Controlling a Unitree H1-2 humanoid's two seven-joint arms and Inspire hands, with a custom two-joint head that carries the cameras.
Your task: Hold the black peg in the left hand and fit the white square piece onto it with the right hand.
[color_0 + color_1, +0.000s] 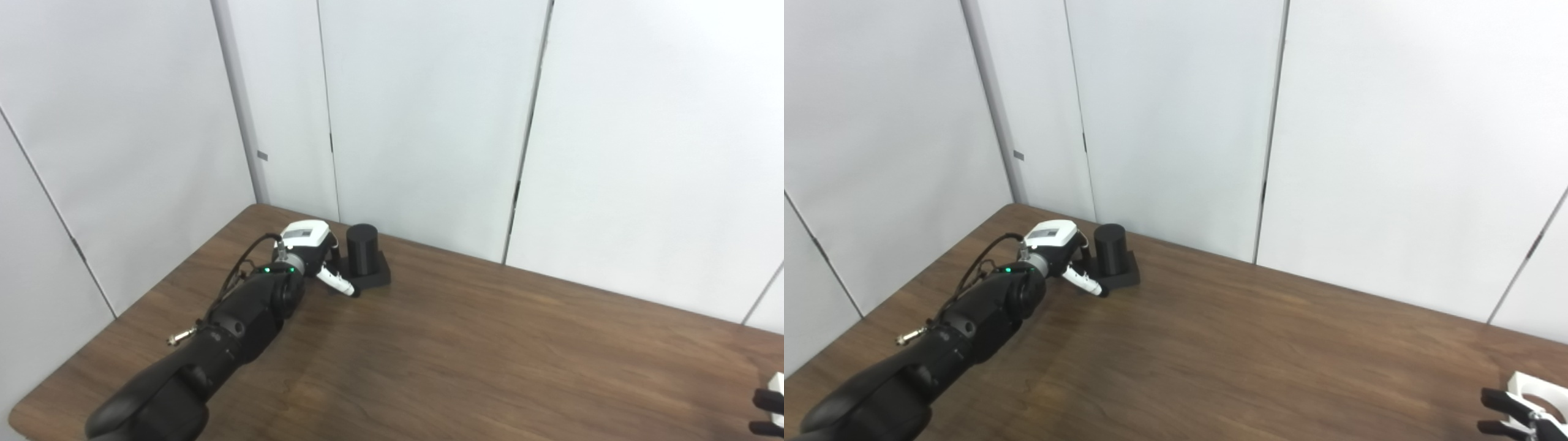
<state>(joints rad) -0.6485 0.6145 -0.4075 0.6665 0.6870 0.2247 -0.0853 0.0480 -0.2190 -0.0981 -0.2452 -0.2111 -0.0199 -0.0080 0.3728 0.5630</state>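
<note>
Peg (362,248): black cylinder upright on a square black base, on the table (490,343) left of centre, near the back edge. Left hand (309,245) right beside it, thumb at the base; fingers hidden, grip cannot be told. Right hand (1510,410) at the lower right corner, dark fingers extended beside the white piece (1536,392).

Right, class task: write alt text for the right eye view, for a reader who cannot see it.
The left robot hand reaches across a brown wooden table to a black peg standing on its square base near the white wall panels. At the bottom right corner, the right robot hand is at a white square piece.
</note>
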